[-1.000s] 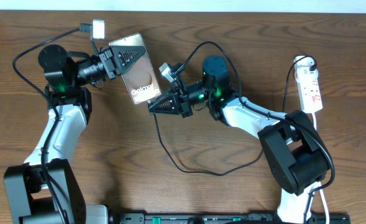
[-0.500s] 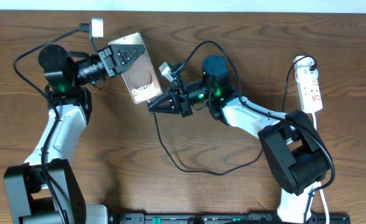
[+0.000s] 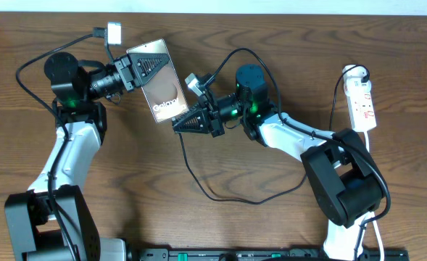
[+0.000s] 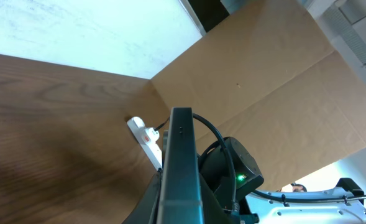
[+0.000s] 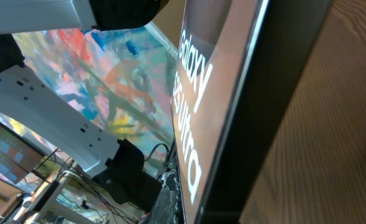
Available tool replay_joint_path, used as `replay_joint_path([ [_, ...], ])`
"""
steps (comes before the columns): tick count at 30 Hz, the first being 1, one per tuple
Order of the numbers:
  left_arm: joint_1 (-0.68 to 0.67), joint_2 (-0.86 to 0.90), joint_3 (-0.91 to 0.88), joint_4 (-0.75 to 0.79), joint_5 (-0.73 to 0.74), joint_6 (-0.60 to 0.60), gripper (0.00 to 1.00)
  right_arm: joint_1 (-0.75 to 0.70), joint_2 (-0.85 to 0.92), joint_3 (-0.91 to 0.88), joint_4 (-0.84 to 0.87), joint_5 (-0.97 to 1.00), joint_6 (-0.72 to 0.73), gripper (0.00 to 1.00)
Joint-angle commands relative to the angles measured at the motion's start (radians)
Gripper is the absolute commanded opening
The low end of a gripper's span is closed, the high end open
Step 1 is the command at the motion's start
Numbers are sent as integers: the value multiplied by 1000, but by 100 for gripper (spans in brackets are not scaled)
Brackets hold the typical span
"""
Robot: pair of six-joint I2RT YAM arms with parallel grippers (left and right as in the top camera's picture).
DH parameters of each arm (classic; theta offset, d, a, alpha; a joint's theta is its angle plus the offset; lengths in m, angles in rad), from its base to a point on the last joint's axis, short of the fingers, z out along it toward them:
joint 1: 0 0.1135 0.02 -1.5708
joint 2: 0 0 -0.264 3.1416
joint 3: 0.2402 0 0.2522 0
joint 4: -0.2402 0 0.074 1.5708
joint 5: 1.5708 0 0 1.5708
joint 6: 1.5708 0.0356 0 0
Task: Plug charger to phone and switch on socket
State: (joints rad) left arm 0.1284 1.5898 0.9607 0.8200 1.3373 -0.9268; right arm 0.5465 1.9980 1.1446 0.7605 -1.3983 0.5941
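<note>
My left gripper (image 3: pixel 144 67) is shut on the phone (image 3: pixel 162 87) and holds it off the table, with its brown "Galaxy" face up and its lower end towards the right arm. The left wrist view shows the phone (image 4: pixel 181 162) edge-on between the fingers. My right gripper (image 3: pixel 178 122) is closed on the tip of the charger (image 3: pixel 199 181), right at the phone's lower edge. In the right wrist view the phone (image 5: pixel 201 93) looms close and the connector is hidden. The thin black cable loops across the table towards the socket (image 3: pixel 363 105) at the far right.
A white plug (image 3: pixel 354 72) with a black lead sits at the far end of the socket, and the socket's white cord runs down the right side. A brown cardboard wall (image 4: pixel 263 81) stands behind the socket (image 4: pixel 146 140). Thick black robot cables arch over both arms.
</note>
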Motion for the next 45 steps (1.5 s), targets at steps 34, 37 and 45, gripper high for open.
replay_joint_path([
  [34, -2, -2, 6, 12, 24, -67, 7, 4, -14, 19, 9, 79, 6, 1],
  [37, -2, -2, 6, 12, 24, -75, 7, 4, -14, 19, 9, 80, 7, 1],
  [45, -2, -2, 6, 13, 63, -57, 7, 4, -14, 19, 17, 107, 41, 1],
])
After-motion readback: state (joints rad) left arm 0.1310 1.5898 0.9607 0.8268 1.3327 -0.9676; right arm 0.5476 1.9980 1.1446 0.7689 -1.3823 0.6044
